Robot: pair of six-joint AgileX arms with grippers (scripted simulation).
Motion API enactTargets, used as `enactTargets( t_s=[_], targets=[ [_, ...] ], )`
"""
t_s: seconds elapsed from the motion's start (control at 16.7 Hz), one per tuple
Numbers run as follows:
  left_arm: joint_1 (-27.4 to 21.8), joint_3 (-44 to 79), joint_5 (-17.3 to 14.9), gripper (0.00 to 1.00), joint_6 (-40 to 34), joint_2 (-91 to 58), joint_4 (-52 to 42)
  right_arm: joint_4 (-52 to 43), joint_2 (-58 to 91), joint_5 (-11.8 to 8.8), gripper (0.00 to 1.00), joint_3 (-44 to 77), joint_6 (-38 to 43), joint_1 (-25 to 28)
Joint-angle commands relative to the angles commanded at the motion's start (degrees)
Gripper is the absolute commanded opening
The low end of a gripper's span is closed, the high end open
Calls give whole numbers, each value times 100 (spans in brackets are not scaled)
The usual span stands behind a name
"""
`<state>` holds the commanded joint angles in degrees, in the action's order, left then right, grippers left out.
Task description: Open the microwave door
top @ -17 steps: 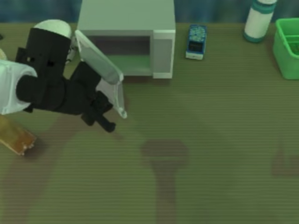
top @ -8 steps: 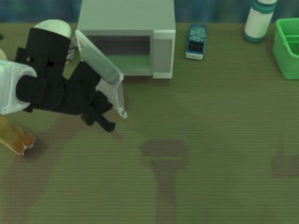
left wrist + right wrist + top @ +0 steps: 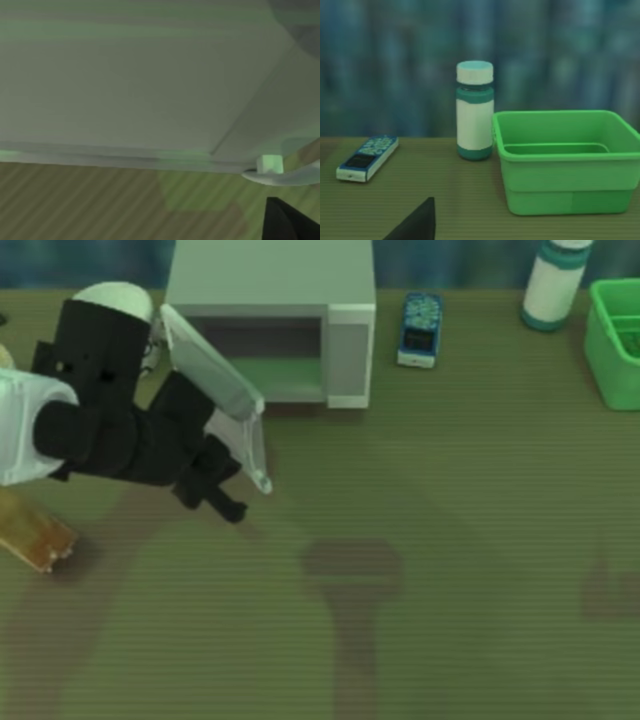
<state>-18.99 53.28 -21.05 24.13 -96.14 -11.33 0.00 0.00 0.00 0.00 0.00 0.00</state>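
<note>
While the left gripper (image 3: 222, 490) sits at the free edge of the microwave door (image 3: 215, 390) on the table's left, its fingers are too hidden to tell whether they clamp the handle, and nothing has shifted over the last second — the door hangs swung well out, the cavity exposed. I judge the task all but done. Beyond stands the microwave (image 3: 270, 300); to its right lie a blue remote (image 3: 420, 328), a bottle (image 3: 555, 280) and a green bin (image 3: 615, 340) — all clear of the swing. Right arm is parked, out of the top view
</note>
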Motion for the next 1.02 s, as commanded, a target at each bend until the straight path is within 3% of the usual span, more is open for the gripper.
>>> enactTargets(
  t_s=[0.48,1.02],
  targets=[
    [0,0,0,0,0,0,0,0,0,0,100,0,0,0],
    [0,0,0,68,0,0,0,0,0,0,100,0,0,0]
  ],
)
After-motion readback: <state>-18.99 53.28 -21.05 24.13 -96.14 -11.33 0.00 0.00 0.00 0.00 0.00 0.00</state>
